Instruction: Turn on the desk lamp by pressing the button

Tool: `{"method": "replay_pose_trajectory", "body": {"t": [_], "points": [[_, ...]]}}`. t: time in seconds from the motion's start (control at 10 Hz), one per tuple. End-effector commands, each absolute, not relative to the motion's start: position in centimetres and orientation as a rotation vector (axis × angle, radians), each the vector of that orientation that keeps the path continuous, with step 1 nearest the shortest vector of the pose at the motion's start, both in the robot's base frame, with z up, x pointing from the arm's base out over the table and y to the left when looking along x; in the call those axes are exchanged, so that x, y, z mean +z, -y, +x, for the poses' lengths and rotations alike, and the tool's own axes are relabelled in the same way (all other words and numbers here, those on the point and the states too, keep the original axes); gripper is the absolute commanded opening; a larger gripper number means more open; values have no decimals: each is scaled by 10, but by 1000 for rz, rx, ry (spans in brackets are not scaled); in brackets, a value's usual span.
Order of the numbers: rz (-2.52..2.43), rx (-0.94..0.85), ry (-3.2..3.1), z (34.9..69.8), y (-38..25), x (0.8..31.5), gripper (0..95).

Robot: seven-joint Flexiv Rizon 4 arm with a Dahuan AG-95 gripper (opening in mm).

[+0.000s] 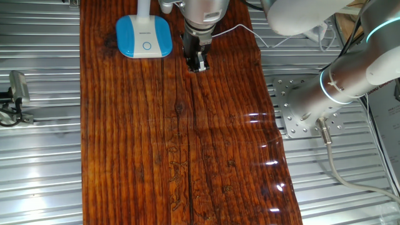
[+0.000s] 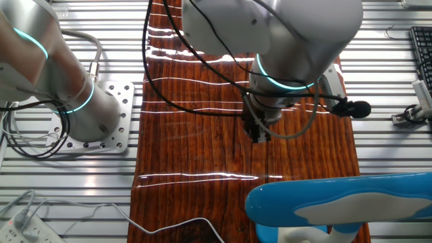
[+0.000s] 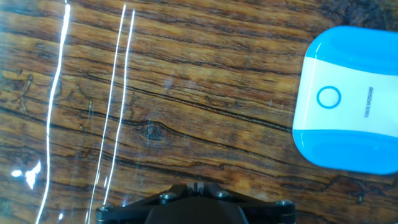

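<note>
Bright overhead light streaks white glare lines across the glossy bench (image 3: 186, 93), while the nearby lamp head (image 2: 337, 202) blurs out of focus.

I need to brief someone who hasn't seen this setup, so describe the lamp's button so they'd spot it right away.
Find the dark wooden tabletop, then the desk lamp on it, a rounded-square blue and white base beside the gripper. The button is the small thin-outlined circle near that base's front edge, the only ring there.

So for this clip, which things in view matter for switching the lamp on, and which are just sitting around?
Part of the job:
desk lamp
button on its base
end effector, beside the base

Just there:
white power strip
keyboard
wooden tabletop
</note>
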State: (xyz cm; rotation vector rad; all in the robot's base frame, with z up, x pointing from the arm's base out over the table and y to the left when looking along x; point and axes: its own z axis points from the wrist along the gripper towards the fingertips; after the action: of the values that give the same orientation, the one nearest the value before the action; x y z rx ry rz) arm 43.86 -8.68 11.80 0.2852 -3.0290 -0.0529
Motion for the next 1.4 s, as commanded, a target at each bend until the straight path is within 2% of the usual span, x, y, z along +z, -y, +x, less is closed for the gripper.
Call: {"method": "replay_pose_trajectory", "body": {"t": [0.1,1.4], "points": [[290,-53,3036,439,88,113,0],[316,-72,3066,448,89,80,0]]}}
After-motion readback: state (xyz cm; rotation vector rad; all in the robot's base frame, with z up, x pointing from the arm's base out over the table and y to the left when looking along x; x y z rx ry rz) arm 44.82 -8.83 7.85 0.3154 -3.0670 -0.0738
